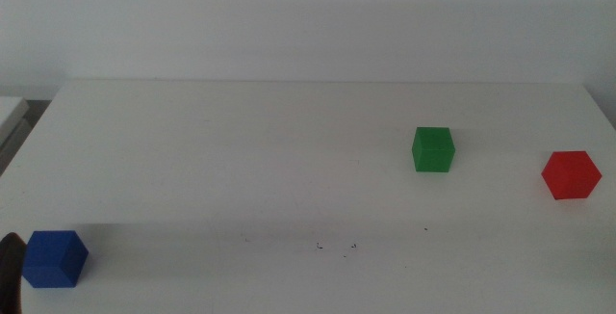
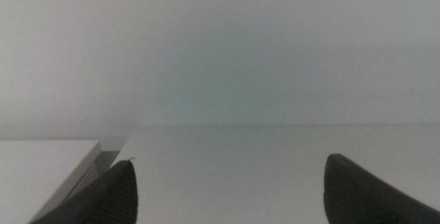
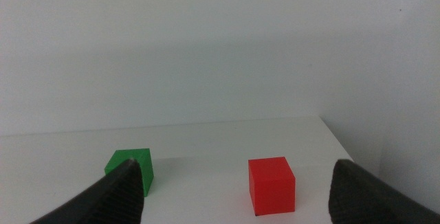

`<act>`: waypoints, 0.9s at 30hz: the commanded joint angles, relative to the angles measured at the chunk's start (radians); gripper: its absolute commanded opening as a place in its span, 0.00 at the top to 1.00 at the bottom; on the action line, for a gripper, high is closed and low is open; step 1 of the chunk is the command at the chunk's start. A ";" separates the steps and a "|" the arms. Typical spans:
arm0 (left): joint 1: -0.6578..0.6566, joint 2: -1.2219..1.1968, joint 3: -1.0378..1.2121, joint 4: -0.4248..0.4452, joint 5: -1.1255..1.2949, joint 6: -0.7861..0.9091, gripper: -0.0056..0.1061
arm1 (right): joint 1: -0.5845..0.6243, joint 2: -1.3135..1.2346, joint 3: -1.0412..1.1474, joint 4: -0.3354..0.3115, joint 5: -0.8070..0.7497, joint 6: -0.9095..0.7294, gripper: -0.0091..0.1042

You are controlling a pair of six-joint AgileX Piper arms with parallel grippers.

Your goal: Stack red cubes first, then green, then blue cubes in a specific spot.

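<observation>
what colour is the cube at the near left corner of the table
Deep blue: the small matte solid cube, plain faces, shows best in the middle view.

We see three same-size matte cubes, all flat on the white table [image 1: 289, 150], none stacked, well apart from each other. Red cube [image 1: 571, 174] sits near the table's right edge, turned so a vertical edge faces the middle camera. Green cube [image 1: 433, 149] sits right of centre, between red and the table's middle, similarly turned. Blue cube [image 1: 55, 258] sits at the front-left corner. The specked patch [image 1: 337, 247] near the front edge, about mid-width, is bare.
</observation>
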 commanded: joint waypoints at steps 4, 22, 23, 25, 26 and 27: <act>0.004 -0.004 0.000 -0.002 -0.008 -0.008 0.14 | -0.007 -0.004 -0.001 0.013 -0.012 -0.005 0.11; 0.004 -0.004 0.000 -0.002 -0.009 -0.008 0.14 | -0.007 0.598 -0.734 0.023 0.668 0.000 0.11; 0.004 -0.004 0.000 -0.002 -0.009 -0.008 0.14 | -0.007 0.634 -0.787 0.023 0.729 0.000 0.11; 0.004 -0.004 0.000 -0.002 -0.009 -0.008 0.14 | -0.007 0.718 -0.915 0.023 0.878 0.000 0.11; 0.004 -0.004 0.000 -0.002 -0.009 -0.008 0.14 | -0.007 0.749 -0.961 0.023 0.931 0.000 0.11; 0.004 -0.004 0.000 -0.002 -0.009 -0.008 0.14 | -0.007 0.784 -1.013 0.023 0.987 0.000 0.11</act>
